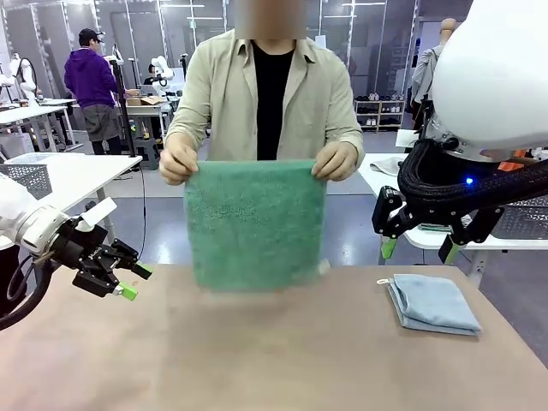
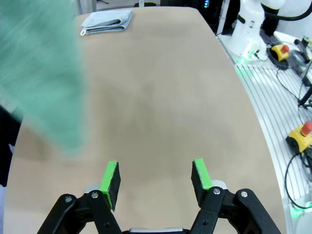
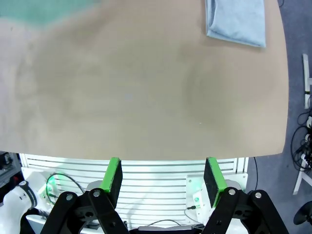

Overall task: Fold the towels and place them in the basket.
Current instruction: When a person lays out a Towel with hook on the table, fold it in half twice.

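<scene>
1. The left gripper [image 1: 135, 281], black with green pads, hovers low over the tan table [image 1: 274, 368], far left of the folded light blue-grey terry towel [image 1: 432, 304]. Its own wrist view shows the gripper [image 2: 156, 179] spread wide and empty.
2. The mint green terry towel [image 1: 255, 223] hangs spread out from the person's two hands [image 1: 178, 161] [image 1: 336, 161], left of the blue-grey towel. Its lower edge is blurred, so whether it touches the table cannot be told. In the left wrist view the green towel [image 2: 44, 73] is a smear up-left of the fingers, apart from them. The right wrist view cuts it [image 3: 44, 9] off at the top edge.
3. The blue-grey towel lies flat. The front view shows a small white hanging loop at its left corner, and the left wrist view shows its stacked folds [image 2: 107, 22].
4. The right gripper [image 1: 419, 250] hangs above the blue-grey towel, apart from it. In its wrist view the gripper [image 3: 164, 175] is wide and empty, and the towel [image 3: 236, 22] is cropped.
</scene>
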`<action>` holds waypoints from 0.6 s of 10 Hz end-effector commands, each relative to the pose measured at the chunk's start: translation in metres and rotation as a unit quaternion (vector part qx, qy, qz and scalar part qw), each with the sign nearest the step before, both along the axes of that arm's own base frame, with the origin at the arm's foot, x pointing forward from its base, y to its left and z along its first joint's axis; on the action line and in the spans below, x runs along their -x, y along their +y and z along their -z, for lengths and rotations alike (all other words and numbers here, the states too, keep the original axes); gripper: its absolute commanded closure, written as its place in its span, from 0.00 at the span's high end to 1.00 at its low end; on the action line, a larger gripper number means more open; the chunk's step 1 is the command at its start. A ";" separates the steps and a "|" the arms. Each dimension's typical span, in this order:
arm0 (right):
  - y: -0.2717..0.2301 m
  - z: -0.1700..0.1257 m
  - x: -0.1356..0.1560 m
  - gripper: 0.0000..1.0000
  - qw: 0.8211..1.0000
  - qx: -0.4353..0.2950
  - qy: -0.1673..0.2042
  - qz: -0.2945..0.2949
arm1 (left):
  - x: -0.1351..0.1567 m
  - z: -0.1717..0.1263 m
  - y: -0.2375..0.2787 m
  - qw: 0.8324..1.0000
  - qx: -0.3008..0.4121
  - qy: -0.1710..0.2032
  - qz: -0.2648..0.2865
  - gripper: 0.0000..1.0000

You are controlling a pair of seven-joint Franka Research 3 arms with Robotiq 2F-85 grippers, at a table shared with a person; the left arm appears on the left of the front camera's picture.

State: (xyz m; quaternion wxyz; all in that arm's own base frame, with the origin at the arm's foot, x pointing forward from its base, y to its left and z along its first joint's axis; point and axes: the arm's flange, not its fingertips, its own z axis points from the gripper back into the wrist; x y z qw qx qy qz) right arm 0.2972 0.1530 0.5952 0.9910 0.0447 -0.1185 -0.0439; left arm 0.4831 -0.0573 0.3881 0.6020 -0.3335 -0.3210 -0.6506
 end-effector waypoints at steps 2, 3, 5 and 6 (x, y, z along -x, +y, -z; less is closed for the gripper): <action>-0.018 -0.038 0.004 0.84 0.999 -0.014 -0.044 0.010 | 0.004 -0.041 0.030 0.999 -0.008 -0.012 -0.048 0.75; -0.024 -0.055 0.009 0.84 0.998 -0.020 -0.066 0.014 | 0.007 -0.057 0.040 0.998 -0.009 -0.019 -0.066 0.75; -0.033 -0.073 0.014 0.84 0.996 -0.028 -0.082 0.015 | 0.014 -0.074 0.059 0.996 -0.008 -0.026 -0.081 0.75; -0.037 -0.079 0.017 0.84 0.995 -0.032 -0.088 0.015 | 0.017 -0.079 0.066 0.996 -0.009 -0.029 -0.084 0.75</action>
